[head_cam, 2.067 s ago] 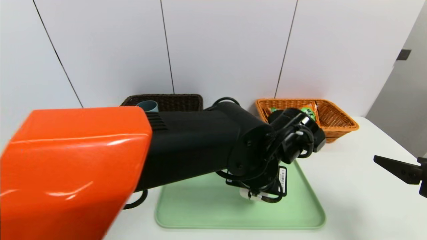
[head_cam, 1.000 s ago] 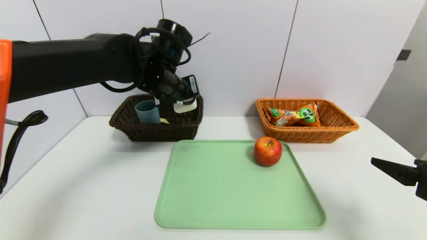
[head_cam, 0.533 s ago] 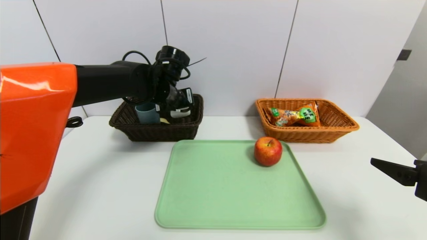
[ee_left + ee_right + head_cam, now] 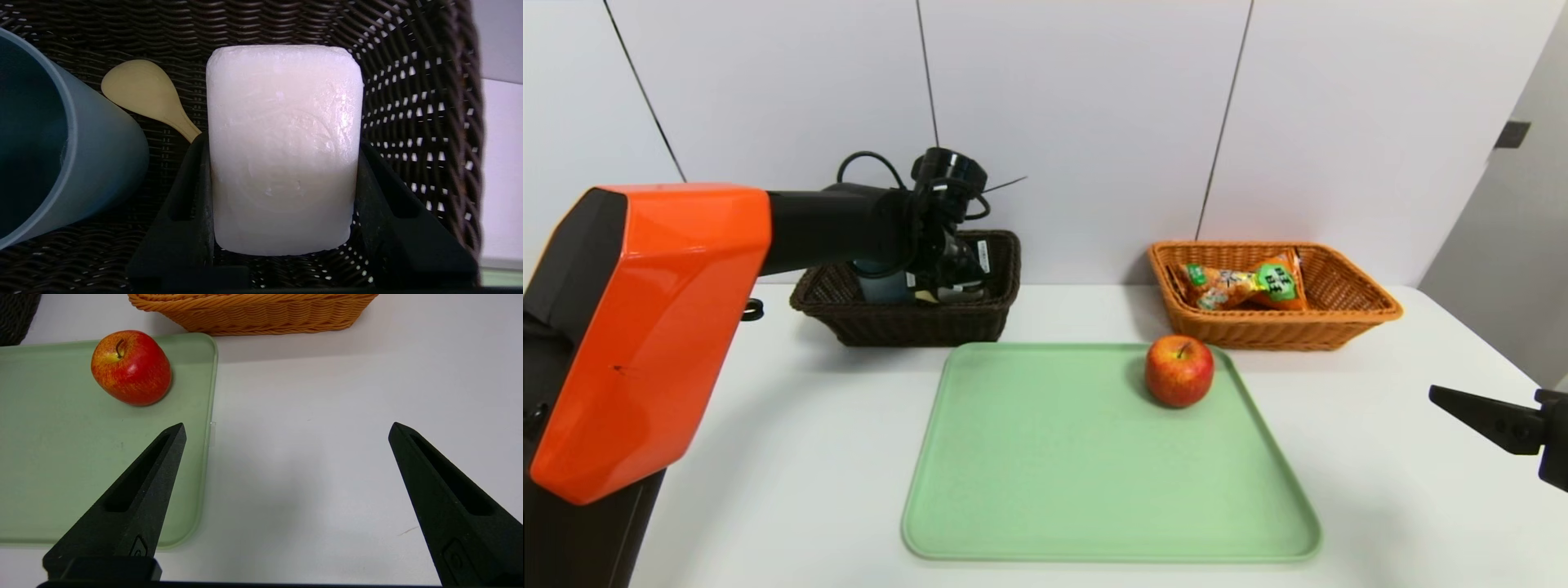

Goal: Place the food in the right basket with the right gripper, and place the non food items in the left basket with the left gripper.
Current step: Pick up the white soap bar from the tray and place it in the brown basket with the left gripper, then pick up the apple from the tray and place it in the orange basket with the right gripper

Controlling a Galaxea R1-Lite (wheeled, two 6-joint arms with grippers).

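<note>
The left tool [image 4: 282, 212] is down inside the dark basket [image 4: 907, 322] at the back left of the white bench [image 4: 768, 425], its two black fingers [image 4: 192, 196] pinching a white bar of soap [image 4: 282, 147] between them. The left wrist view shows the soap held over the woven floor of the basket, close to one side wall; whether it touches the floor cannot be told. Beside it in the same basket stand a blue-grey cup [image 4: 61, 155] and a pale wooden spoon [image 4: 147, 94], whose handle runs behind one of the fingers. In the head view the left arm reaches in from the left over the near rim, and the cup [image 4: 878, 286] is partly hidden behind the wrist.

The right tool [image 4: 286, 506] hangs at the right edge of the bench, well apart from the baskets — its fingers [image 4: 135, 502] spread wide with nothing between them. It sits just off the right side of the green tray [image 4: 1045, 490].

A red apple [image 4: 1179, 370] rests on the tray near its far right corner, stem up. Just behind the tray stands the orange basket [image 4: 1347, 314], with an orange and green snack packet [image 4: 1241, 286] lying inside it against the far wall. The right wrist view shows the apple [image 4: 130, 367] ahead of the tool, with the near wall of the orange basket [image 4: 253, 312] beyond it.
</note>
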